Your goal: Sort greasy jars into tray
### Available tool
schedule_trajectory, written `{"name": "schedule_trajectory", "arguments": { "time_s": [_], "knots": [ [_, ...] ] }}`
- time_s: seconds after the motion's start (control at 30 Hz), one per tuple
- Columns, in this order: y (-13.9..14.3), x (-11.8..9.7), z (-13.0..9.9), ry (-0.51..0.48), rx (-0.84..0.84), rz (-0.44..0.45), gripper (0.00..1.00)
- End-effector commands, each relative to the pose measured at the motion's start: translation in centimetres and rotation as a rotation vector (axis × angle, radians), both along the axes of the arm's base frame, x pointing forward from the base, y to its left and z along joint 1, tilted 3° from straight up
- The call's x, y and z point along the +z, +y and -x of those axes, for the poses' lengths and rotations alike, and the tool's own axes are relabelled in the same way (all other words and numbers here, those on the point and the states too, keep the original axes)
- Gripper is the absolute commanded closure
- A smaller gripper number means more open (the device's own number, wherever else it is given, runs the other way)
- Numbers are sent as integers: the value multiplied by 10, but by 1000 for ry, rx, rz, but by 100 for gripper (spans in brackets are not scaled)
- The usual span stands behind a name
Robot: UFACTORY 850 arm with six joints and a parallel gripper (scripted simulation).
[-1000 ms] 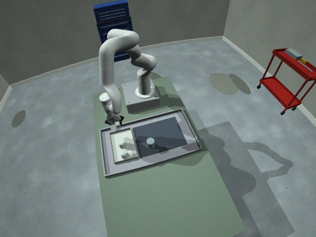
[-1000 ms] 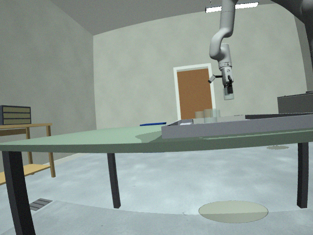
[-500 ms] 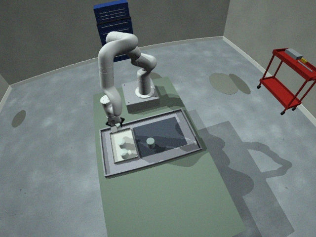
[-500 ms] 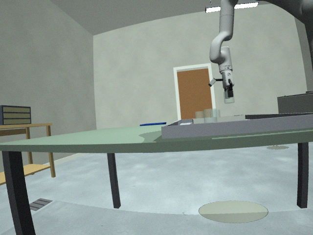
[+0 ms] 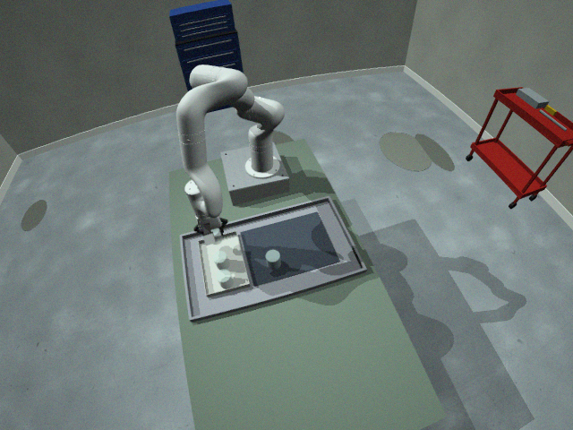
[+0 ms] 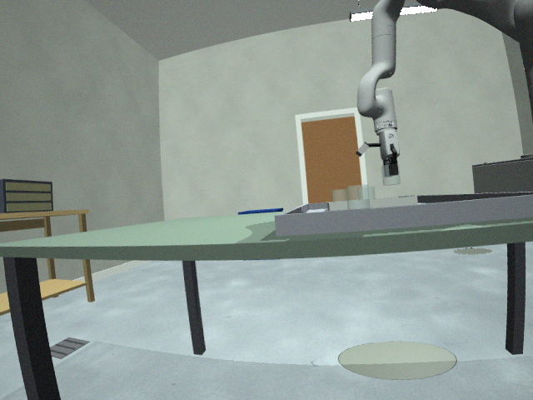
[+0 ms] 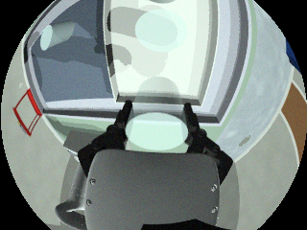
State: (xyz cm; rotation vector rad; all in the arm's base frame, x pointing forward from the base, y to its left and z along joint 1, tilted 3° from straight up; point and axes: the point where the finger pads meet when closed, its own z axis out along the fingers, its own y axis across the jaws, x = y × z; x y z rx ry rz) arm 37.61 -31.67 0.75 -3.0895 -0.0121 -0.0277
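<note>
Here the pincer [image 5: 213, 233] [image 6: 391, 174] [image 7: 157, 109] is closed on a pale, see-through jar [image 6: 391, 176] [image 7: 156, 131], holding it up in the air by the tray's end nearest the arm [image 5: 193, 139] [image 6: 383, 47]. Two more jars stand inside the cream tray [image 5: 246, 272] [image 7: 158, 100], near each other. A fourth jar [image 5: 273, 259] [image 7: 47, 37] stands on the dark mat [image 5: 295, 236] [image 7: 72, 81], beside the tray. A low grey rim [image 5: 277, 296] [image 6: 387, 220] surrounds mat and tray on the green surface [image 5: 314, 351] [image 6: 171, 237].

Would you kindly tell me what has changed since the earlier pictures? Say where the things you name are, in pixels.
The gripper [image 5: 216, 231] [image 6: 391, 171] [image 7: 157, 109] has moved lower, bringing its held jar [image 5: 216, 234] [image 6: 391, 179] [image 7: 156, 131] down toward the tray [image 5: 203, 272] [image 6: 391, 201] [image 7: 194, 62]. Nothing was newly gripped or released. The two jars in the tray [image 5: 220, 259] [image 6: 358, 202] [image 7: 160, 30] and the one on the mat [image 5: 273, 257] [image 7: 46, 38] stayed put.
</note>
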Motion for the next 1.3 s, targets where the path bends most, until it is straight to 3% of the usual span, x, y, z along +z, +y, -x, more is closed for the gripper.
{"name": "schedule_trajectory", "arguments": {
  "time_s": [0.0,0.43,1.27],
  "knots": [
    [0,-9,-1,-3,0,1,100],
    [1,-43,-2,-3,0,1,100],
    [2,-61,-2,-3,0,1,100]
  ]
}}
